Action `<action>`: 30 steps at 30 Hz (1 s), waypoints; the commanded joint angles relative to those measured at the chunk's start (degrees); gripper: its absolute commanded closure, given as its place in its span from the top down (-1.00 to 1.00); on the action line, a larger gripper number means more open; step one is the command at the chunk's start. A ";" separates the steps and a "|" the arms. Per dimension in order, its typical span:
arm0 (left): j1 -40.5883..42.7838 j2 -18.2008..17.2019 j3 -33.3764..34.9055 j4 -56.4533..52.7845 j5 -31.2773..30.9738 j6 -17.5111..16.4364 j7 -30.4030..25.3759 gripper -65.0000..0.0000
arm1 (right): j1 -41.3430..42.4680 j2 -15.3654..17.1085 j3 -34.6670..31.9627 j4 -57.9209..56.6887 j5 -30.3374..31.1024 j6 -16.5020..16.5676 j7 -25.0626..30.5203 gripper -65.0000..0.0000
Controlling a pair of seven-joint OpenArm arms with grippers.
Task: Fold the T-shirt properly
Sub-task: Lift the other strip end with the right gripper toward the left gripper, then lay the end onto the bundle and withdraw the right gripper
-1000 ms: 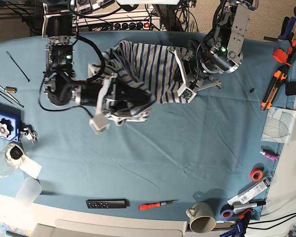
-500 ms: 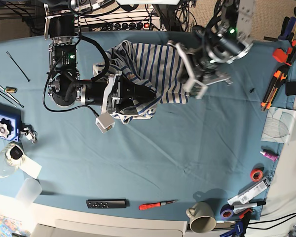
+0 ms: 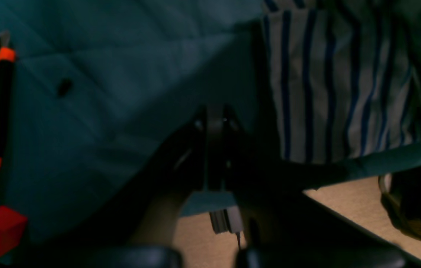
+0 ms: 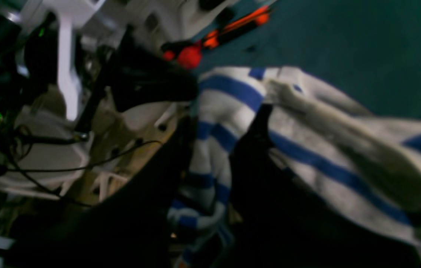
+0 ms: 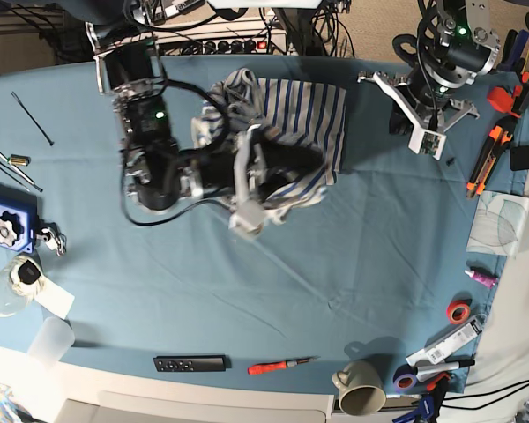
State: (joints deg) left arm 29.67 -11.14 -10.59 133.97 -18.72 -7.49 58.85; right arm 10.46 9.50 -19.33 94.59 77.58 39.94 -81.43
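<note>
The T-shirt (image 5: 301, 119), white with blue stripes, lies bunched at the back middle of the teal table. My right gripper (image 5: 289, 164) lies across its front part and is shut on a fold of the cloth; the right wrist view shows the striped cloth (image 4: 210, 149) pinched between the dark fingers (image 4: 255, 149). My left gripper (image 5: 398, 116) is off the shirt, to its right above the bare table. In the left wrist view the left gripper (image 3: 215, 141) has its fingers together and holds nothing, and the shirt's edge (image 3: 329, 85) hangs at the upper right.
Orange utility knives (image 5: 489, 154) and a red clamp (image 5: 502, 97) lie at the right edge. Tape rolls (image 5: 459, 310), a mug (image 5: 361, 392), a red screwdriver (image 5: 278, 364) and a remote (image 5: 189, 363) line the front. A blue device (image 5: 4, 225) sits on the left.
My left gripper has moved away from the shirt's right edge, up and to the right. My right arm has swung right with the cloth, and the shirt is more bunched.
</note>
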 commanded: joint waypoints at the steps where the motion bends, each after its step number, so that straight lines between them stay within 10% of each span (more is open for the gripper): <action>1: 0.02 -0.13 -0.11 1.03 -0.57 -0.02 -1.29 -1.00 | 1.29 -0.52 -0.28 0.92 -0.22 0.06 1.43 -1.00; 7: 0.02 -0.13 -0.11 1.03 -0.37 -0.04 -1.29 -1.00 | 1.29 -1.11 -0.87 0.92 -5.51 0.06 1.43 -1.00; 12: 0.02 -0.13 -0.11 1.03 -0.37 -0.02 -1.49 -1.00 | 1.33 -1.29 -0.87 0.94 -4.11 0.06 1.43 -0.50; 24: 0.07 -0.13 -0.11 1.03 1.38 0.00 -1.51 -1.00 | 4.68 -6.73 -5.70 0.94 0.63 0.06 1.43 -0.49; 30: 0.44 -0.13 -0.11 1.03 1.60 0.00 -1.49 -1.00 | 4.55 -7.23 -8.44 0.94 -13.46 0.06 1.43 -0.49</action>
State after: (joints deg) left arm 29.87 -11.11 -10.59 133.97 -16.99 -7.46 58.59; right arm 13.63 2.66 -27.97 94.56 61.95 39.92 -81.60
